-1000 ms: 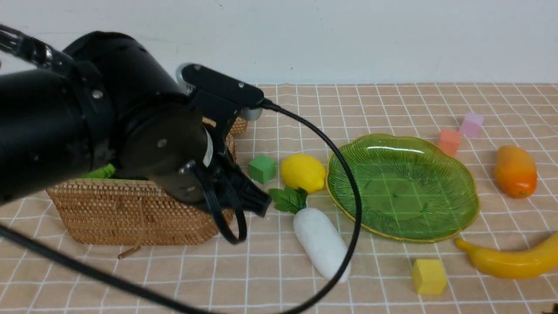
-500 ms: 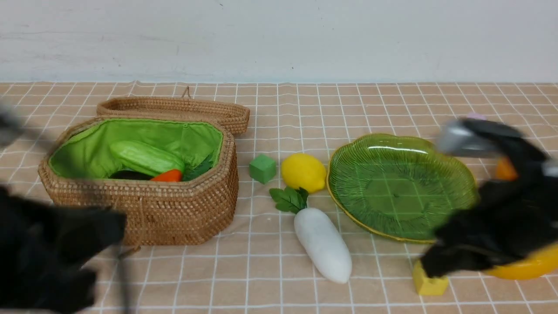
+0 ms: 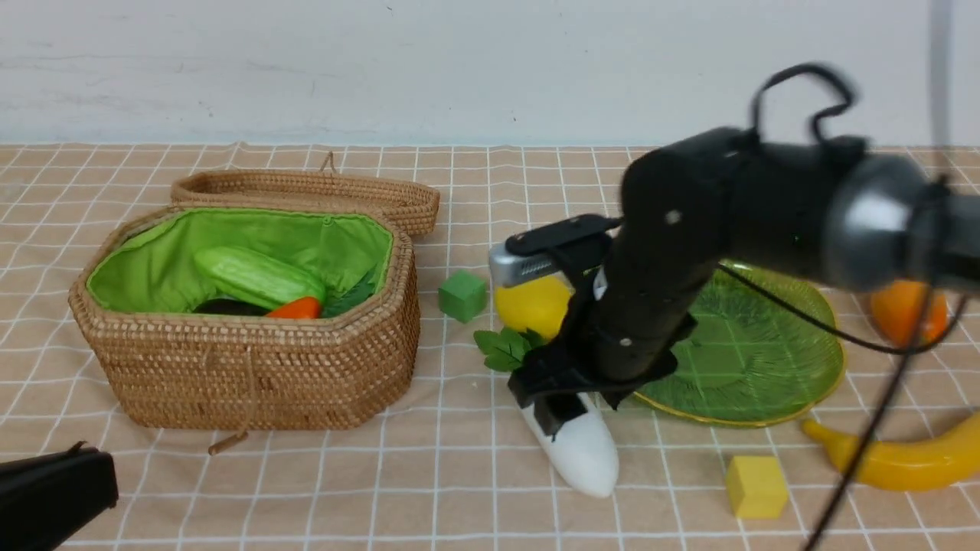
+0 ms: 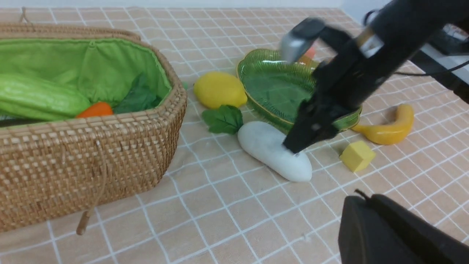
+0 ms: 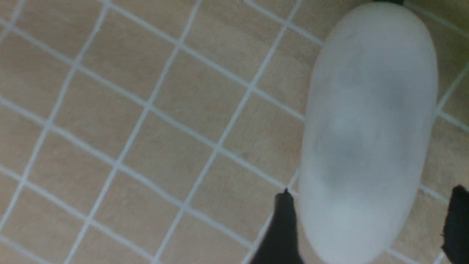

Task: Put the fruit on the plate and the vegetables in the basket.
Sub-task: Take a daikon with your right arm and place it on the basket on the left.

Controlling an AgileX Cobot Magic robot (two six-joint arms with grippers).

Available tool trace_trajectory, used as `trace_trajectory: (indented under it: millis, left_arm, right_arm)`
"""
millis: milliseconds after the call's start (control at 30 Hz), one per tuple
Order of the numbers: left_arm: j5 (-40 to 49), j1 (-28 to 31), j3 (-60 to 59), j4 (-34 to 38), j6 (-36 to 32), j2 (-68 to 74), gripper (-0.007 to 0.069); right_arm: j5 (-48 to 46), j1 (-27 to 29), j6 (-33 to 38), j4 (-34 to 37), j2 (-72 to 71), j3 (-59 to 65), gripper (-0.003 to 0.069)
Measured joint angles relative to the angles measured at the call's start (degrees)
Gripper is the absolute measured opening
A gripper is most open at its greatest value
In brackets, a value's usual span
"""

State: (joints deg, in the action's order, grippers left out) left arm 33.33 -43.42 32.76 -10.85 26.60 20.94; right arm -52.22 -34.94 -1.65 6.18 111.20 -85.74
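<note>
The white radish (image 3: 586, 455) with green leaves lies on the cloth between basket and plate. My right gripper (image 3: 556, 409) hangs over its middle, open, one finger on either side (image 5: 370, 196); neither finger presses on the radish (image 5: 370, 110). My left gripper (image 4: 361, 200) is shut and empty, held well above the table at the near left (image 3: 53, 490). The wicker basket (image 3: 245, 367) holds the cucumber (image 3: 256, 275), carrot (image 3: 295, 309) and a dark eggplant (image 3: 222, 308). The green plate (image 3: 766, 344) holds nothing. Lemon (image 3: 528, 306), mango (image 3: 899, 310) and banana (image 3: 896, 459) lie on the cloth.
A green cube (image 3: 462, 295) sits beside the lemon and a yellow cube (image 3: 754, 484) lies in front of the plate. The basket's lid (image 3: 306, 191) lies open behind it. The right arm reaches across the plate's left half.
The left arm pulled back from the basket to the near left corner. The right arm swung in from the right, across the plate, down over the radish, and its jaws opened.
</note>
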Motion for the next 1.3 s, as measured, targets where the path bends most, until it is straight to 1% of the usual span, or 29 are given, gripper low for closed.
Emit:
trace_trajectory:
  millis: [67,133,200,267,300,367,500,567,667,767,800,867,967,1000,1033,1133,1300]
  left_arm:
    - [0.0,0.0,-0.11,0.0,0.0,-0.06,-0.0013]
    - [0.0,0.0,-0.11,0.0,0.0,-0.16,-0.0013]
    - [0.0,0.0,-0.16,0.0,0.0,-0.13,-0.0013]
    - [0.0,0.0,-0.16,0.01,-0.06,-0.13,-0.0013]
    - [0.0,0.0,-0.16,0.0,-0.06,-0.13,-0.0013]
    - [0.44,0.0,-0.16,-0.98,-0.06,-0.13,-0.0013]
    - [3.41,0.0,-0.16,-3.04,0.3,-0.13,-0.0013]
    - [4.63,0.0,-0.16,-3.51,0.83,-0.13,-0.0013]
    - [5.62,0.0,-0.16,-3.82,1.18,-0.13,-0.0013]
    - [5.62,0.0,-0.16,-3.86,1.2,-0.13,-0.0013]
    - [5.62,0.0,-0.16,-3.86,1.35,-0.13,-0.0013]
    - [5.62,0.0,-0.16,-3.88,1.57,-0.13,-0.0013]
    - [5.69,0.0,-0.16,-3.88,1.8,-0.13,-0.0013]
    - [5.69,0.0,-0.16,-3.88,1.81,-0.13,-0.0013]
    - [5.81,0.0,-0.16,-3.88,1.81,-0.13,-0.0013]
    - [6.4,0.0,-0.16,-3.88,1.86,-0.13,-0.0013]
    - [7.19,0.0,-0.16,-3.88,2.01,-0.13,-0.0013]
  right_arm:
    - [1.02,0.26,-0.06,-0.44,2.71,-1.08,0.0664]
    - [2.0,0.38,-0.11,-0.63,5.38,-2.0,0.0676]
    - [2.26,0.38,-0.11,-0.57,6.39,-2.32,0.0673]
    - [3.02,0.38,-0.11,-0.22,8.26,-2.61,0.0631]
    - [3.01,0.38,-0.11,-0.17,8.41,-2.58,0.0631]
    - [3.24,0.38,-0.11,-0.47,9.46,-2.86,0.0537]
    - [2.64,0.38,-0.11,-0.36,9.43,-3.12,0.0539]
    - [0.71,0.18,-0.11,0.07,8.44,-3.12,0.0539]
    - [-4.33,-1.2,-0.22,1.26,2.52,-5.53,0.0539]
    - [-3.68,-2.42,1.3,2.45,-1.6,-10.37,0.0539]
    - [-3.1,-2.85,2.42,3.08,-2.61,-11.95,0.0539]
    - [0.11,-4.15,9.93,6.24,-3.27,-19.01,0.0539]
    - [1.61,-5.6,19.96,11.92,-0.05,-27.97,0.0539]
    - [1.61,-5.79,21.44,12.81,0.66,-29.09,0.0539]
    - [1.87,-6.45,26.28,15.43,3.62,-32.78,0.0539]
    - [3.06,-7.32,34.71,19.51,11.32,-39.68,0.0539]
    - [5.0,-7.44,41.37,20.29,20.56,-45.13,0.0539]
